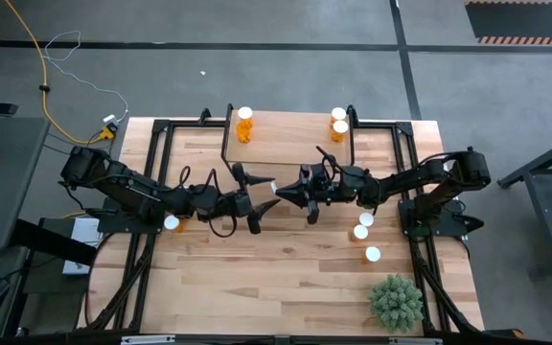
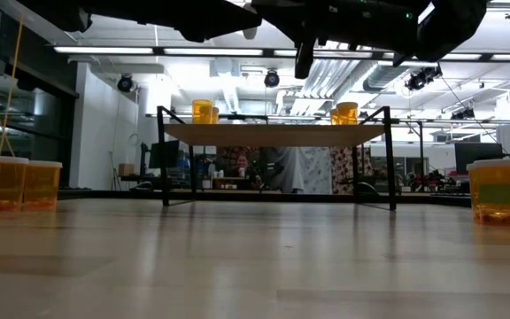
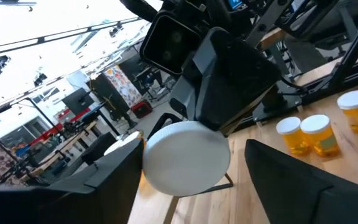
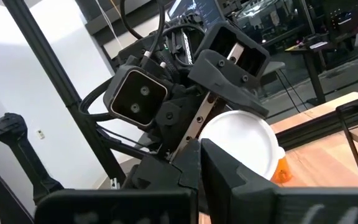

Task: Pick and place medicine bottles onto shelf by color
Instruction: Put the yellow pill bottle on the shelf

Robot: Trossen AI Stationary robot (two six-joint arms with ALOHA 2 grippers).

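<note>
High view: both grippers (image 1: 274,189) meet at one medicine bottle (image 1: 265,189) cap.

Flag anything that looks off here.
One bottle cap hangs in midair, tipped sideways, between the left gripper and right gripper over the table; the bottles stand upright. Nothing looks spilled.

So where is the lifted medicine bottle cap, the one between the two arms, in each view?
High view: lifted white cap, at centre.
Low view: cannot be made out.
Left wrist view: cap in the middle.
Right wrist view: centre-right.
Shared landmark: wooden table.
</note>
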